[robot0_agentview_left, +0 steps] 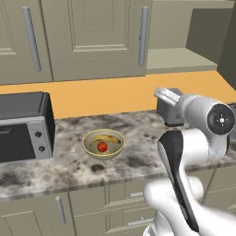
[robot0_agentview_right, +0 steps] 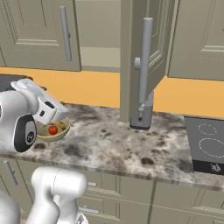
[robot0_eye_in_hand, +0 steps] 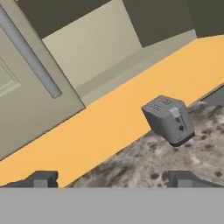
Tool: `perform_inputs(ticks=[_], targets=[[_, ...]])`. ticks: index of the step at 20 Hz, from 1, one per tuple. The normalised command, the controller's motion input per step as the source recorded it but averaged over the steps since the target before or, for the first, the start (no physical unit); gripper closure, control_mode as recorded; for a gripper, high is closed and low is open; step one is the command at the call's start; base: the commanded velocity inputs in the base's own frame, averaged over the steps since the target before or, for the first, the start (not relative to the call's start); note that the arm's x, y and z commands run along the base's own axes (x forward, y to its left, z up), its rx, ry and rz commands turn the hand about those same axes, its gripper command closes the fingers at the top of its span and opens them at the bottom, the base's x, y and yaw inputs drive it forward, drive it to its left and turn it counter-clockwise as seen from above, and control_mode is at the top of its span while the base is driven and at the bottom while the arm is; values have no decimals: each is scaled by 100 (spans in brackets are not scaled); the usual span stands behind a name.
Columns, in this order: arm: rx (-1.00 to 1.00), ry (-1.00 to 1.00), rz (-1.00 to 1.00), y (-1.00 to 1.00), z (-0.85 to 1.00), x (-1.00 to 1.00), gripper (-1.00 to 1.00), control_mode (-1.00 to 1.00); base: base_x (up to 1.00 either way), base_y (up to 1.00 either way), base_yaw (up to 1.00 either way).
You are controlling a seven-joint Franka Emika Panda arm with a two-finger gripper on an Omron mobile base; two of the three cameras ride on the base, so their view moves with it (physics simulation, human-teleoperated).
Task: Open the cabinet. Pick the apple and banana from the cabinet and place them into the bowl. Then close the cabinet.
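Sitting on the speckled marble counter, the bowl is round and shallow, dull yellow-olive outside with a dull grey-beige inside. In it lie the banana, a small curved yellow fruit with brownish marks that spans most of the bowl's inside, and the apple, a tiny round red fruit just in front of the banana. A dark toaster oven stands just left of the bowl.

Above the orange backsplash hangs the cabinet, olive-beige with panelled doors and long grey bar handles. Its left door looks shut, while the right door stands swung out, baring a plain beige shelf. A grey toaster sits on the counter below the open door.

The gripper hovers above the counter with its jaws spread wide and nothing between them, though only the fingertips show, so this is judged from their spacing.
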Motion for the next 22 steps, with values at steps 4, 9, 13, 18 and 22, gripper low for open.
perform_inputs(ticks=[4, 9, 13, 18, 22], targets=[[7, 0, 0, -44, 88, -97, -100, -100, 0, 0, 0], [2, 13, 0, -33, 97, -91, -100, -100, 0, 0, 0], [0, 26, 0, -22, 70, -94, -100, -100, 0, 0, 0], [-4, 22, 0, -6, 9, -56, -100, -100, 0, 0, 0], [-5, 0, 4, -3, -44, -51, -100, -100, 0, 0, 0]])
